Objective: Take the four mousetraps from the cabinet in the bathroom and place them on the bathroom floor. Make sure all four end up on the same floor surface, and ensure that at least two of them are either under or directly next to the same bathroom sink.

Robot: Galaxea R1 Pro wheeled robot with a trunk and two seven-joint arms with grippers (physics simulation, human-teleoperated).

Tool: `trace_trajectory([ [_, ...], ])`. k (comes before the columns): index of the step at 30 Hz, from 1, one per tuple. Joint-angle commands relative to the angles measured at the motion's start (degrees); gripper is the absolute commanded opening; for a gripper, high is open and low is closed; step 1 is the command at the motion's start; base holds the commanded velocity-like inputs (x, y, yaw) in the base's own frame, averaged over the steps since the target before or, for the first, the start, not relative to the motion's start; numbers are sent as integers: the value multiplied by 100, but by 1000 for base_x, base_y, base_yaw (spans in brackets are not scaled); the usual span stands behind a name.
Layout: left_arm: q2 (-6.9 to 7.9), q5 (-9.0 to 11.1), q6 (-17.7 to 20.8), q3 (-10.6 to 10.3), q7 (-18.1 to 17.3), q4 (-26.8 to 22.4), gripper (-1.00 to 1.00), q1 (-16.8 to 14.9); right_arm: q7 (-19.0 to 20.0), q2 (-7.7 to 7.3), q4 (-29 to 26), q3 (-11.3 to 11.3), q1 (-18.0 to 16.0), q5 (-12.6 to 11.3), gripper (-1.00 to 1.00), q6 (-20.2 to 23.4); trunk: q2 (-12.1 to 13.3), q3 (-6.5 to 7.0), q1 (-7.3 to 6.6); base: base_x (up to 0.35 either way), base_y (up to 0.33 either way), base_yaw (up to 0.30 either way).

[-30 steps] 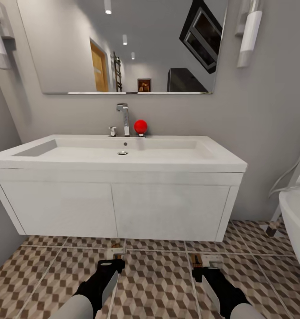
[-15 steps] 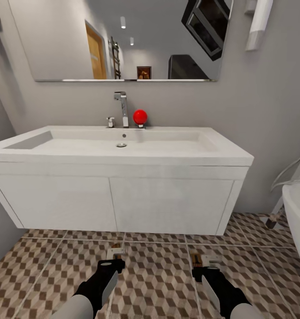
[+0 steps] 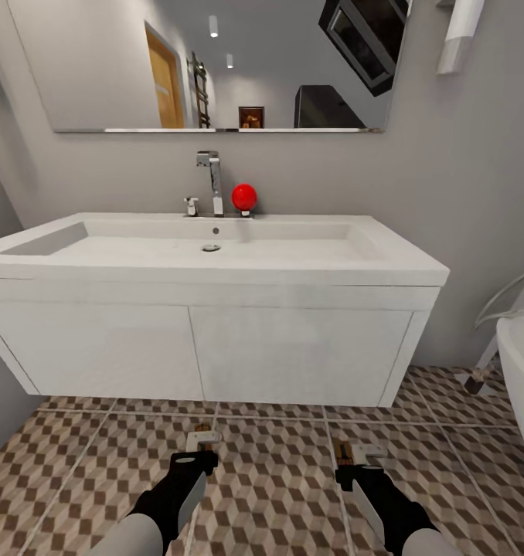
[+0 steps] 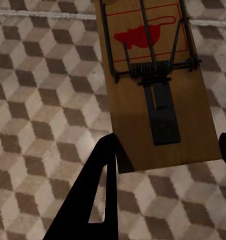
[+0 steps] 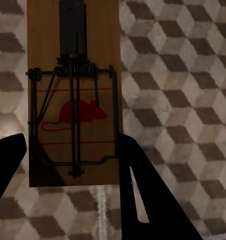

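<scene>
Brown wooden board with a dark wire spring and a red mouse print, one mousetrap (image 4: 155,85) sits between the black fingers of the left gripper (image 4: 165,160), the fingers closed against its two long edges. From the head camera this left gripper (image 3: 194,462) hangs low over the bathroom floor (image 3: 277,479) of large square tiles printed with brown, beige and white cubes, and the trap (image 3: 202,438) juts out just beyond its fingertips, toward the wall.

A second flat wooden mousetrap (image 5: 73,95), same red mouse and dark metal bar, is clamped the same way in the right gripper (image 5: 73,150), its black fingers (image 5: 138,185) pressed to the board's sides. In the head view the right gripper (image 3: 353,472) is level with the left one and well apart from it, and its trap (image 3: 344,450) also pokes out ahead of the fingertips above the tiles.

Straight ahead of both grippers, higher up, hangs the wide white rectangular sink (image 3: 216,255) on its white wall-hung vanity, with a chrome tap (image 3: 212,181) at the back and a red ball (image 3: 244,197) just beside the tap. Beyond the right gripper's outer side shows the rim of a white bathtub (image 3: 521,363).
</scene>
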Motion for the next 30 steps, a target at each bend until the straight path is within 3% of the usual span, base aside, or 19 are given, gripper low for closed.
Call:
trace_trajectory([
  [1, -4, -29, 31, 13, 8, -12, -100, 0, -42, -4, -10, 34, -1, -37, -100, 33, -2, -6, 0, 195, 0, 0],
  [13, -1, -12, 101, 4, -10, 36, -100, 0, -37, -4, -10, 34, -1, -37, -100, 33, -2, -6, 0, 94, 0, 0],
  [15, 0, -16, 267, -3, -15, 49, -100, 0, -37, -4, -10, 34, -1, -37, -100, 33, -2, -6, 0, 2, 0, 0],
  [18, 2, -45, 873, -9, -77, 44, -100, 0, -37, -4, -10, 34, -1, -37, -100, 33, -2, -6, 0, 0, 0, 0],
  [21, 11, -62, 1130, -15, -176, 25, -100, 0, -37, -4, -10, 34, -1, -37, -100, 33, -2, -6, 0, 0, 0, 0],
  [30, 20, -79, 1243, -16, -251, 12, -100, 0, -37, -4, -10, 34, -1, -37, -100, 33, -2, -6, 0, 0, 0, 0],
])
